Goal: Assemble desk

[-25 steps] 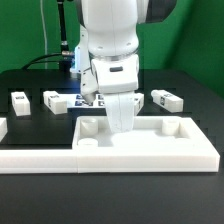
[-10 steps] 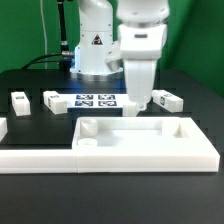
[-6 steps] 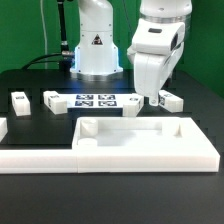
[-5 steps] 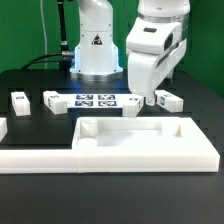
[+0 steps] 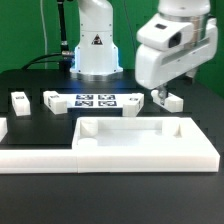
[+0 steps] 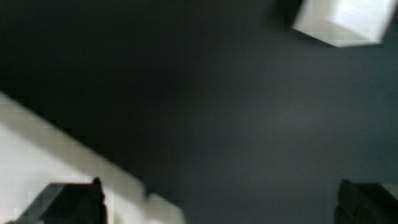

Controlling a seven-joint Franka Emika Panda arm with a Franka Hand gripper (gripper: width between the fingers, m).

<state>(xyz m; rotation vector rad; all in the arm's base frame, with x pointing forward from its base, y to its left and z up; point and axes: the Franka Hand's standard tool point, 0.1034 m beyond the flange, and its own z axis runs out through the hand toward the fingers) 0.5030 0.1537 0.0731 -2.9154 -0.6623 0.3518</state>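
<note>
- Swung the fingers clear of the tabletop, low over its middle two and a half seconds earlier, and carried them across to the exterior view's right.
- Ended poised over the rightmost leg, close above it in the exterior view; could not tell touching from apart there.
- Held the fingers spread wide in the wrist view, with dark table and a white corner of the tabletop between them and nothing gripped.
- Caught a white block, probably that same leg, off toward one corner of the wrist view and not between the fingers; judged some further lining-up needed before any descent.
- Left the tabletop unmoved through the swing: flat at the front of the table, rims up, beside the low white rail on the exterior view's left.
- Left the other legs alone too: the far-left leg and the second leg lying to the exterior view's left of the marker board, the third leg just past its other end, all loose behind the tabletop.
- Read the move as a turn from the tabletop toward fetching a leg; saw no leg fitted, so judged nearly all of the assembly to be ahead.
- Judged the main risk a closing off-centre, nudging or twisting the small leg instead of pinching it squarely.
</note>
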